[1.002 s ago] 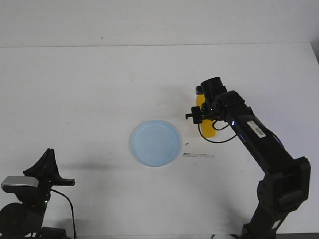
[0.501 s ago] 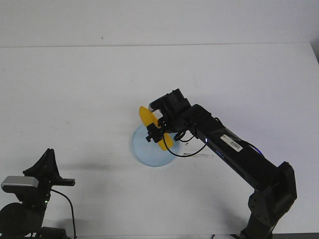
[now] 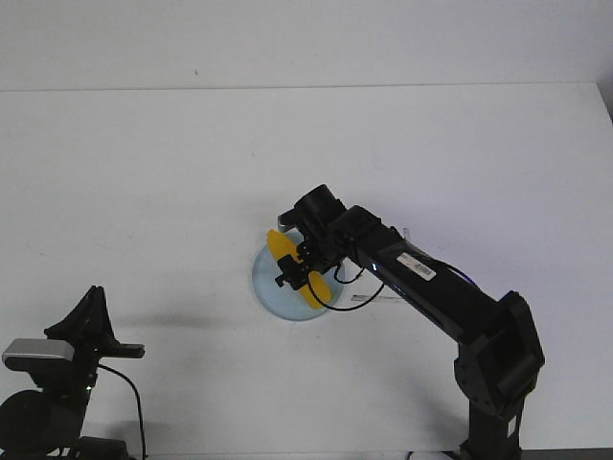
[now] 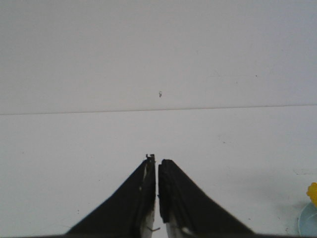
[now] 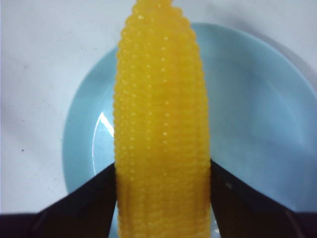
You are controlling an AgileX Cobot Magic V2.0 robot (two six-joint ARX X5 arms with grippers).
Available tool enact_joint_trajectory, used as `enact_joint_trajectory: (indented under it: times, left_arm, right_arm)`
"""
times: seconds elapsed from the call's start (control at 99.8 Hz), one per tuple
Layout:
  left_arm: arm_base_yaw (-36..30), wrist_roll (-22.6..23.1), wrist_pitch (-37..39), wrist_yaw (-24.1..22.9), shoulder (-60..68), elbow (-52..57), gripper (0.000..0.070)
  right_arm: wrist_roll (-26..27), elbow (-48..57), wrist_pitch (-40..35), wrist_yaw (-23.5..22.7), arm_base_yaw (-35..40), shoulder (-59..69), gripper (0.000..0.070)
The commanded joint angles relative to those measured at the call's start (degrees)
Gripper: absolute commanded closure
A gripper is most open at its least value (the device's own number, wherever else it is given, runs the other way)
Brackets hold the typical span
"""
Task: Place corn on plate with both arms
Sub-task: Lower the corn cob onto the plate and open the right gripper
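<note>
We held corn (image 5: 161,129) mid-cob in right pincer (image 3: 308,269) over plate (image 3: 268,278) | judged light, stiff, slippery | left pincer (image 4: 157,198) closed, empty.

A plain white table (image 3: 144,192) runs back to a pale wall (image 3: 306,38); the light is even and soft.

Bumpy glossy corn (image 5: 161,124), smooth plate (image 5: 257,119)

The corn (image 3: 299,269) sits between the right gripper's (image 3: 305,270) fingers, directly above the plate (image 3: 266,284) beneath it.
</note>
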Motion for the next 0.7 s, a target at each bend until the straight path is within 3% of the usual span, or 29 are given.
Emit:
enact_joint_trajectory:
  times: [0.0,0.19,0.341,0.481,0.601,0.691]
  left_arm:
    - [-0.04,0.33,0.90,-0.17,0.00,0.44,0.0699]
    - [-0.04,0.33,0.92,-0.15,0.00,0.44,0.0699]
    - [-0.04,0.33,0.90,-0.15,0.00,0.44,0.0699]
    - [-0.04,0.33,0.90,-0.17,0.00,0.44,0.0699]
    - [-0.04,0.33,0.90,-0.15,0.00,0.44,0.0699]
    - [-0.04,0.33,0.90,-0.15,0.00,0.44,0.0699]
  right_arm:
    - [0.52,1.01,0.26,-0.04,0.52,1.99,0.0378]
    - [0.35,1.01,0.17,0.20,0.55,2.10,0.0373]
    - [0.37,0.98,0.11,4.61,0.55,2.10,0.0330]
    - [0.37,0.98,0.24,4.50,0.55,2.10,0.0328]
    - [0.55,0.98,0.33,4.50,0.57,2.10,0.0271]
    - [0.52,0.98,0.42,4.50,0.61,2.10,0.0269]
